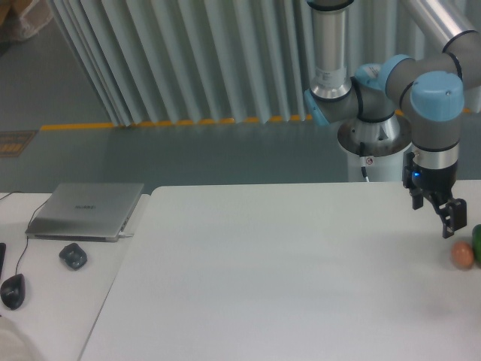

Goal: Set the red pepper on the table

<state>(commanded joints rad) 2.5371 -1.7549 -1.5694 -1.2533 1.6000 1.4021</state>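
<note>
**Red pepper out of view; gripper hangs at the right edge of the white desk**

Pale corrugated panels and a grey floor with a yellow line fill the background behind a large white desk (pixel 285 271), whose matte top takes up most of the near part of the scene. To the left, an adjoining surface carries a closed laptop (pixel 86 210) and two mice, one grey (pixel 73 256), one black (pixel 13 290).

At the far right the arm reaches down so that the gripper (pixel 449 224) hangs well above the desk top, close to the right border of the view. It is dark and seen edge-on; it is spread wide open, and nothing red shows in it.

The red pepper does not appear anywhere in this view. The only small things near the gripper are an orange-brown egg-shaped thing (pixel 463 256), lying below and right of it on the desk, and a dark green thing (pixel 476 243) cut off by the right border.

Judging from this, the relation that matters is rightward: the gripper sits at the right limit of the picture with the bare desk stretching left of it, so the pepper most likely lies beyond the right border. With no pepper visible, its long axis cannot be judged. The placing step has not yet been reached.
</note>
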